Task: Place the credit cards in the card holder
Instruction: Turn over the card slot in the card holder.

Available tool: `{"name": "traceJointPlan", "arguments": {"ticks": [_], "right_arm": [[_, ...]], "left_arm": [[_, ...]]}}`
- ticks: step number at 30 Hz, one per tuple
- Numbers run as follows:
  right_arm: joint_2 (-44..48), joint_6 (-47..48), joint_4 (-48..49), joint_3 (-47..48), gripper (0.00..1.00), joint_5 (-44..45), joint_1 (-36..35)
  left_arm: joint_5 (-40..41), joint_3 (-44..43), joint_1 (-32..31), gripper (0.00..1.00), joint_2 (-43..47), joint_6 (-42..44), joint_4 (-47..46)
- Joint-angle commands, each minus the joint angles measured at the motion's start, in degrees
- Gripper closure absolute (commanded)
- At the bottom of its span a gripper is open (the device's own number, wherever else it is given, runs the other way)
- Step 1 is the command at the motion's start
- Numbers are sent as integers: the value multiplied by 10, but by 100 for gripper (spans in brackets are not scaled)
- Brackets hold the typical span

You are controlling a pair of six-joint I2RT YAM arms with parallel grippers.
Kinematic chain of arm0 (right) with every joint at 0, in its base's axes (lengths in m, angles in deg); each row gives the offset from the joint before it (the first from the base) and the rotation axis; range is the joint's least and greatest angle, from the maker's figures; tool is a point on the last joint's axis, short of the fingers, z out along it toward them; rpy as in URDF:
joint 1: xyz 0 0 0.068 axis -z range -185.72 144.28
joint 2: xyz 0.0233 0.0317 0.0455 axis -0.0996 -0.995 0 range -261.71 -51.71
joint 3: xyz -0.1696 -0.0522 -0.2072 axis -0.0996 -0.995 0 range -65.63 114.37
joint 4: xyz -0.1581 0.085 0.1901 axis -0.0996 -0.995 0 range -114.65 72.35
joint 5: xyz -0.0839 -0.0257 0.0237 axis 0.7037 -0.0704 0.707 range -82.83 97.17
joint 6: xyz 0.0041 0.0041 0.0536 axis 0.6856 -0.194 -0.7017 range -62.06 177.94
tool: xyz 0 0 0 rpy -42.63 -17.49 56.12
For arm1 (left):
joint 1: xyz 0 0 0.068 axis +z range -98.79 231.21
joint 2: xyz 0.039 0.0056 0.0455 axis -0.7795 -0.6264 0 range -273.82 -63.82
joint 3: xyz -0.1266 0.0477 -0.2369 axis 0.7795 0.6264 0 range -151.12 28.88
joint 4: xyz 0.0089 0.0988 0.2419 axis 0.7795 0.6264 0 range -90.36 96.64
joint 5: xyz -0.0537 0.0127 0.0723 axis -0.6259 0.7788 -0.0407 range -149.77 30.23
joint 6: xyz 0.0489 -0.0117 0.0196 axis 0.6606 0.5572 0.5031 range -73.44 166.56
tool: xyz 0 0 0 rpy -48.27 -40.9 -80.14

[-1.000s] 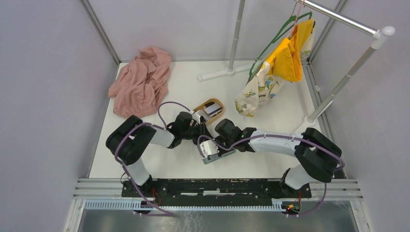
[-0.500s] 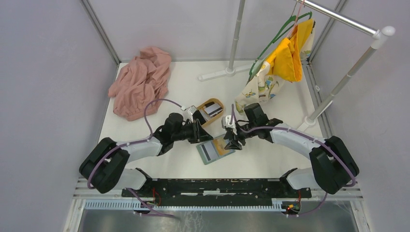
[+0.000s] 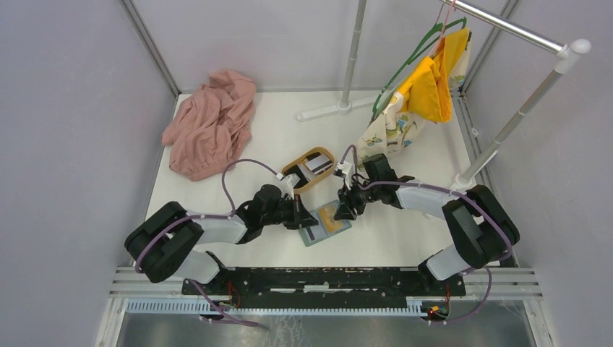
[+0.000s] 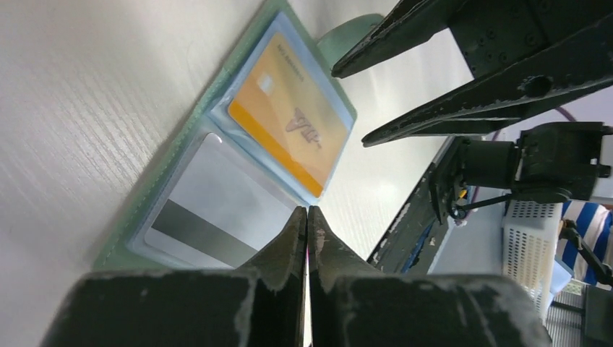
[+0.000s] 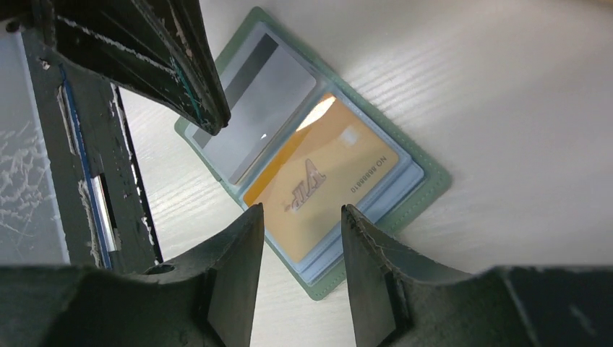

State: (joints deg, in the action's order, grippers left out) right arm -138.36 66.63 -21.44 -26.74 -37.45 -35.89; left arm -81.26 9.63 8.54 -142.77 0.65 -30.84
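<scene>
Grey-green outside and pale blue within, the card holder (image 5: 361,110) lies spread open and flat on the white table (image 3: 394,238), at 6 o'clock from the oval wooden tray (image 3: 315,150). Two cards sit in its clear pockets. One is a grey-white card (image 5: 264,101) with a dark magnetic stripe along one long side and no writing that can be made out. The other is an orange card (image 5: 325,181) with "VIP" in slanted script at its middle, a small pale chip-like square near one end, and a line along one edge that begins "NO" and runs on in digits (mostly eights, too fine to read for certain). The holder's rounded closing tab (image 4: 350,36) sticks out from its far edge in the left wrist view.

In the overhead view the left gripper (image 4: 307,210) comes at the holder from 9 o'clock. Its fingers are pressed tight together with nothing seen between them, and the tips sit over the holder's near edge, by the boundary between the two cards; whether they touch cannot be told. The right gripper (image 5: 301,210) comes in from 2 o'clock. Its fingers are parted with an empty gap, poised above the orange card's end.

More loose cards (image 3: 316,165), one dark and one pale, lie in the tray (too small to read). A crumpled pink cloth (image 3: 209,126) sits at 10 o'clock from the tray, and a yellow garment (image 3: 430,79) hangs on a rail at 2 o'clock.
</scene>
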Motion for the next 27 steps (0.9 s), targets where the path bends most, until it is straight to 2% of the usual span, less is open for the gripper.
{"name": "traceJointPlan", "arguments": {"ticks": [1, 11, 17, 27], "right_arm": [[-20, -50, 13, 17, 50, 18, 6], [-66, -53, -26, 40, 50, 19, 17], [-76, -57, -32, 44, 50, 11, 22], [-80, -122, 14, 31, 53, -104, 27]], "left_arm": [[16, -33, -15, 94, -46, 0, -64], [16, -67, -20, 96, -122, 4, -54], [44, -76, -19, 98, -151, 14, -11], [49, -69, -19, 98, -158, 15, -4]]}}
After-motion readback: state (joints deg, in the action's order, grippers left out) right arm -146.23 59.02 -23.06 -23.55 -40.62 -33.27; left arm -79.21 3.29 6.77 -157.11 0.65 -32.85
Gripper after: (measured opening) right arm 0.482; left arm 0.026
